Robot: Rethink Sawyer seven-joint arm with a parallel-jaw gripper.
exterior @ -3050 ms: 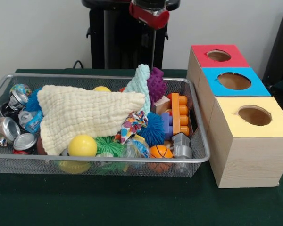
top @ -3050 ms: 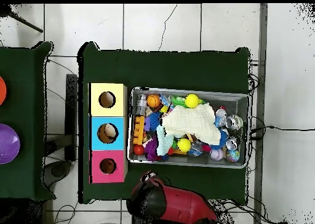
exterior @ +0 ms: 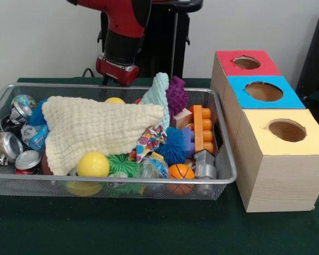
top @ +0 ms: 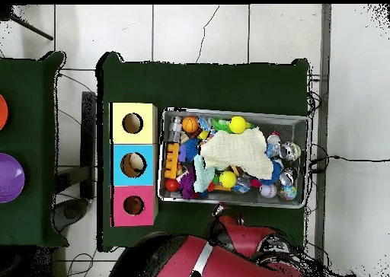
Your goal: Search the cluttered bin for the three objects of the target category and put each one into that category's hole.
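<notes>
Bin: wide shallow silver wire-mesh basket with thick metal rim, sitting on dark green tablecloth; in overhead view lying at 3 o'clock of the three boxes, nearly touching them.

Hole: round opening in red top face of pale wooden box, farthest of the three boxes in front view; in overhead view at 6 o'clock of the row, nearest the robot.

Other boxes: blue-topped box in the middle, yellow-topped box nearest the front camera, all three touching in a line.

Bin contents: cream waffle-weave cloth draped over the middle; yellow ball at its 6 o'clock edge; crushed silver drink cans heaped at 9 o'clock; small orange basketball at 5 o'clock; orange toy building brick at 3 o'clock; purple spiky toy and mint-green knitted piece upright at 1 o'clock; blue spiky ball right of centre.

Arm pose: red and black arm hanging down behind the bin's far rim, clear of the toys; in overhead view at 6 o'clock of the bin, outside it.

Fingers: hidden from both views, cannot tell whether spread or closed.
</notes>
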